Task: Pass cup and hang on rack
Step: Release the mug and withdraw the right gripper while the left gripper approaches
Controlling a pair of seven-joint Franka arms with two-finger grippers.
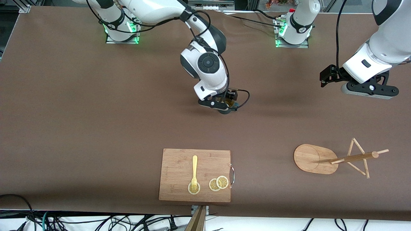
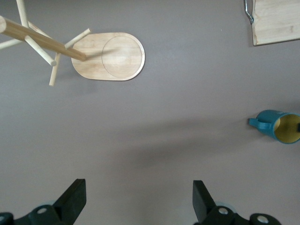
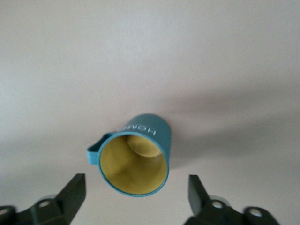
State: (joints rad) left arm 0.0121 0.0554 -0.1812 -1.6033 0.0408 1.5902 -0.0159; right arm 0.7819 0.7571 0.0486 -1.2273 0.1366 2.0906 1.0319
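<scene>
1. The cup (image 3: pixel 136 161) stands upright mid-counter, under your right gripper (image 3: pixel 133 197), whose jaws are wide and empty; lift it straight clear.
2. Bring the left gripper (image 2: pixel 138 199), jaws open and empty, from beside the rack (image 1: pixel 316 158) to the cup's rim.

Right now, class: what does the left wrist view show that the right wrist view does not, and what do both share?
Only the left wrist view shows the rack, a corner of the cutting board and the open left gripper. Only the right wrist view shows white lettering on the cup and the open right gripper over it. Both show the cup upright on the brown table.
</scene>
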